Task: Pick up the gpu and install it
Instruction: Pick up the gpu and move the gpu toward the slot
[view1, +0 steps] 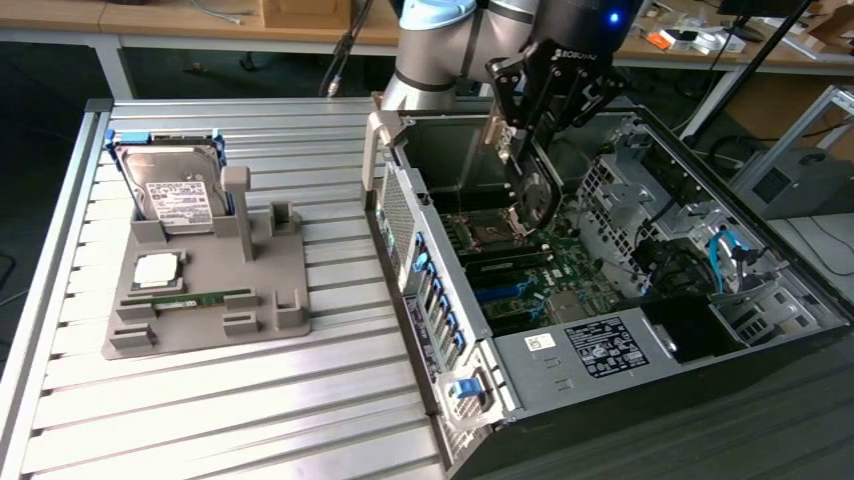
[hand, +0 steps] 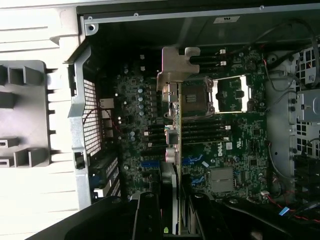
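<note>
Surface: ribbed metal table (view1: 267, 400), with a grey fixture (view1: 200, 300) holding a hard drive (view1: 180, 195).
Room: desks behind the table.
Gripper (view1: 534, 105): clamped on the gpu (view1: 531, 185).
Gpu: held on edge over the motherboard (hand: 240, 145), inside the open computer case (view1: 601, 300).
Edges: case walls flank the card.
Open room: above the case.

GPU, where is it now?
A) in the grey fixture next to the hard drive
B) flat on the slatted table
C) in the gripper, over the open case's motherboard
C: the gpu sits edge-on in the gripper, its silver bracket leading, above the motherboard.
</note>
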